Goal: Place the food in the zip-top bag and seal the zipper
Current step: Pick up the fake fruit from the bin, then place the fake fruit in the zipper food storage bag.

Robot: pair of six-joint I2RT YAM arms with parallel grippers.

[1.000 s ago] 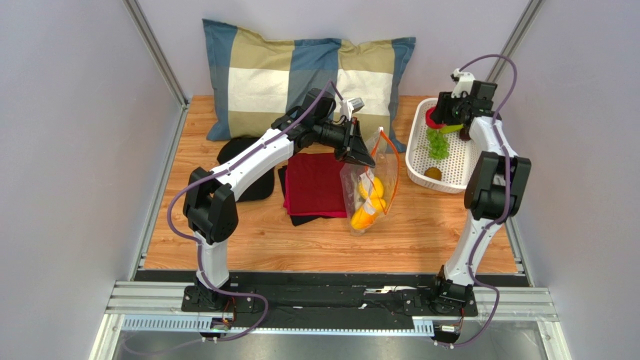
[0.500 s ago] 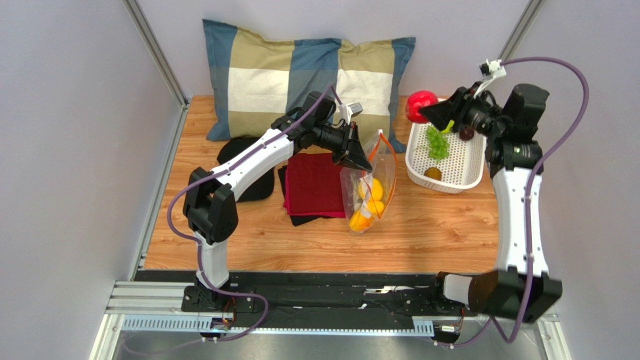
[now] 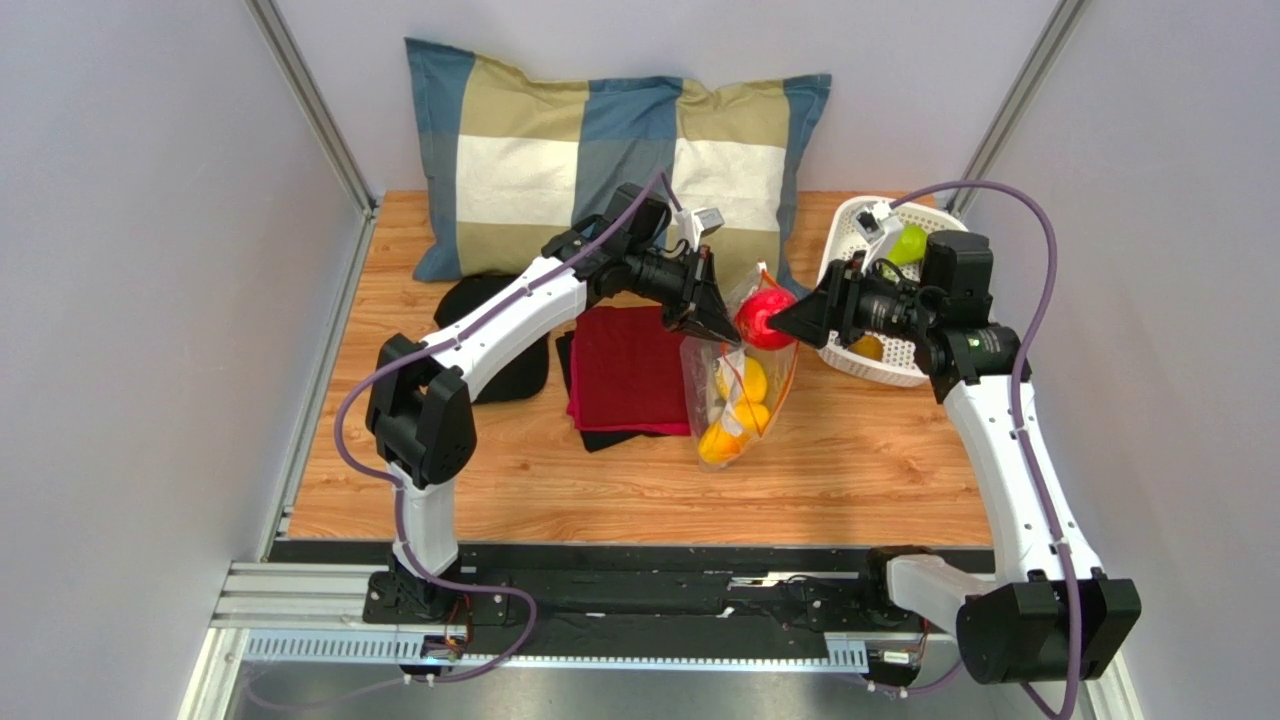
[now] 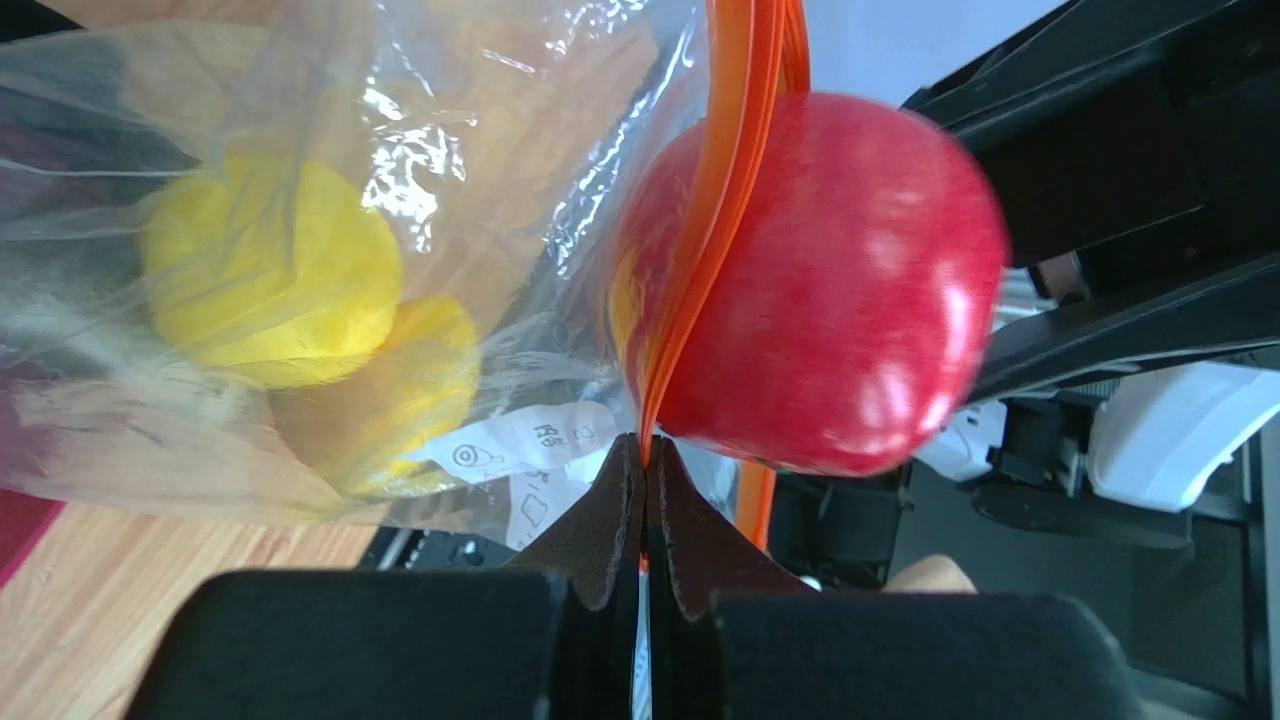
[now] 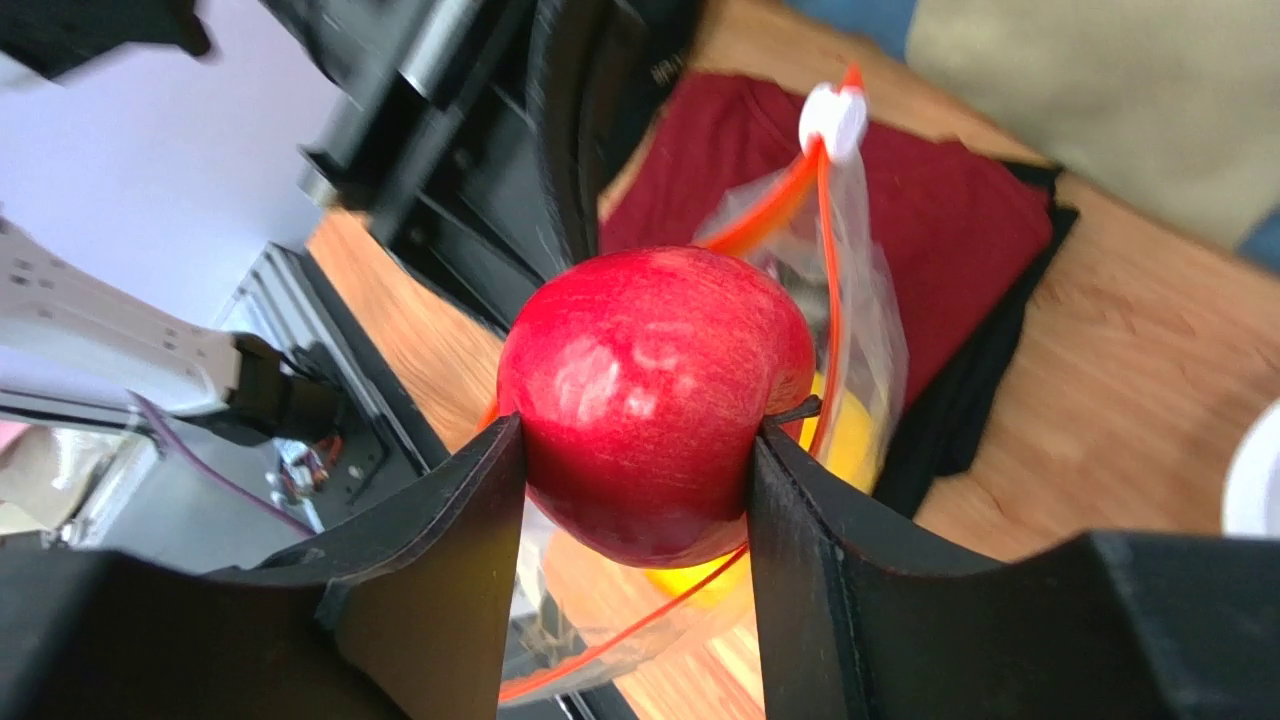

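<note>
Red fruit (image 3: 765,318): top view; gripped by right hand (image 3: 786,318), touching the mouth of the zip-top bag (image 3: 694,383), not yet dropped in.
Left hand (image 3: 712,315): clenched on the bag's top edge, holding it up so the mouth hangs open for loading.
Yellow and orange pieces (image 3: 732,428): inside the bag, at its bottom.
White basket (image 3: 887,371): on the counter right of the bag; green pear (image 3: 906,243) waits in it.
Zipper (image 4: 718,225): left wrist view; orange strip pinched between the shut fingertips, unsealed, the fruit pressed against it.
Fingers (image 5: 451,570): right wrist view; one each side of the fruit, squeezing it; bag mouth just beyond, red cloth (image 5: 962,195) behind the bag.
Next step: likely push through the mouth, then let go; the strip could snag the fruit.
</note>
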